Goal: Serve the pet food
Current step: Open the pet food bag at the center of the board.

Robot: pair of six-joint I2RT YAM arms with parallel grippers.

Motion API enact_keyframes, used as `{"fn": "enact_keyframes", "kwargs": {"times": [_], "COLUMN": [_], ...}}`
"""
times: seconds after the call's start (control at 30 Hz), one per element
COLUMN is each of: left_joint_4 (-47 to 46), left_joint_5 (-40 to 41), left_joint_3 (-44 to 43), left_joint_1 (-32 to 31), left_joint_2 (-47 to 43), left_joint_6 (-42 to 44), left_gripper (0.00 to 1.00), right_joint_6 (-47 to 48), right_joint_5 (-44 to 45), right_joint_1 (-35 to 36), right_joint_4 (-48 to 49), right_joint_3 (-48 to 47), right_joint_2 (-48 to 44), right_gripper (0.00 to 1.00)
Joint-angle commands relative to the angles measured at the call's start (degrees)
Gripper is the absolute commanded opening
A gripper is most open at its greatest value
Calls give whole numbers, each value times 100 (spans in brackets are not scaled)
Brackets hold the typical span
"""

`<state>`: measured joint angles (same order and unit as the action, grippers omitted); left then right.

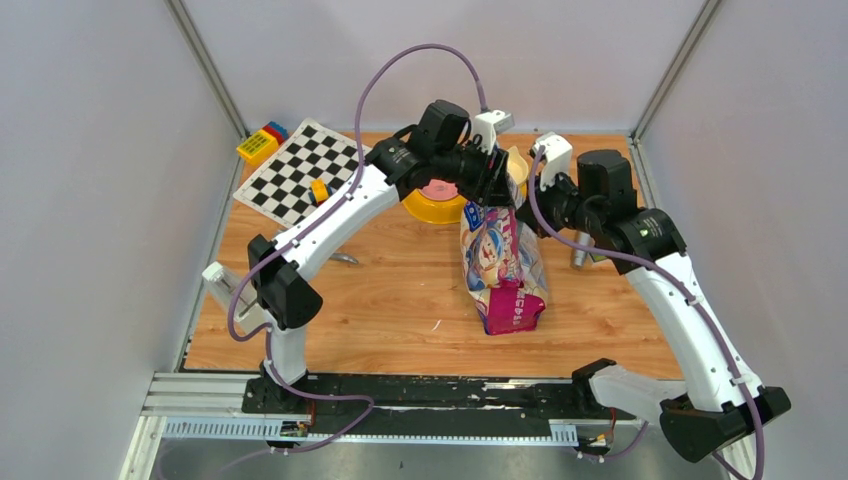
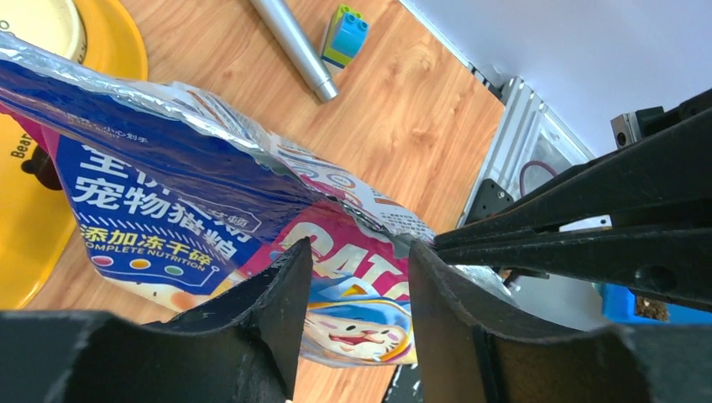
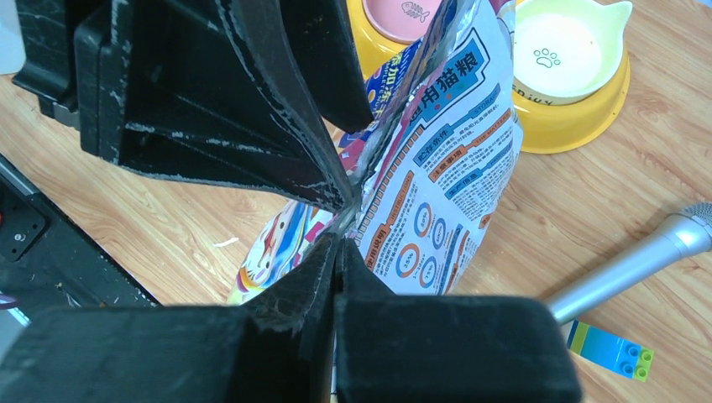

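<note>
Bag-opening step: my right gripper [image 3: 342,233] pinches the cat-food bag [image 1: 505,270] rim; my left gripper [image 2: 359,256], jaws spread, must clamp the opposite lip

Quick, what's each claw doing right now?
Left claw: open, astride the bag top edge.
Right claw: closed on the bag.

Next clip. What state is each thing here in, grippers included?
Pet food bag: upright, top edge pinched.
Right gripper: shut on the bag's top edge.
Left gripper: open, fingers apart at that edge.
Pink bowl: empty where visible.
Pale bowl: empty.
</note>
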<state>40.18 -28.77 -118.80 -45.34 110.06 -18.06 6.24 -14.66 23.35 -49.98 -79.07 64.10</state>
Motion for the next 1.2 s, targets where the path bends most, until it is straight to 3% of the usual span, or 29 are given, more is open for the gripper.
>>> {"fn": "enact_keyframes", "kwargs": {"times": [0.0,0.2,0.47,0.73,0.9,1.17], "left_joint_4": [-157,-129,-125,-148,-242,-393], "left_joint_5": [-109,-142,-209,-257,-128,-186], "left_joint_3": [-6,-124,-187,-101,247,555], "left_joint_1": [-19,-10,-11,-11,5,151], "left_joint_2": [-119,-12,117,-65,-418,-701], "left_joint_6": [-53,-97,-176,-188,-59,151], "left_gripper": [48,38,39,62,84,95], "right_joint_6": [-113,-88,-70,-109,-162,-235], "right_joint_5": [11,-293,-703,-865,-1046,-1217], "right_joint_1": [-39,-58,-56,-64,-97,-175], "right_joint_4": [-45,107,381,871,1198,1649], "right_joint_3": [165,366,584,924,1153,1443], "right_joint_2": [-59,-180,-310,-503,-643,-837], "right_gripper": [0,0,0,0,0,0]}}
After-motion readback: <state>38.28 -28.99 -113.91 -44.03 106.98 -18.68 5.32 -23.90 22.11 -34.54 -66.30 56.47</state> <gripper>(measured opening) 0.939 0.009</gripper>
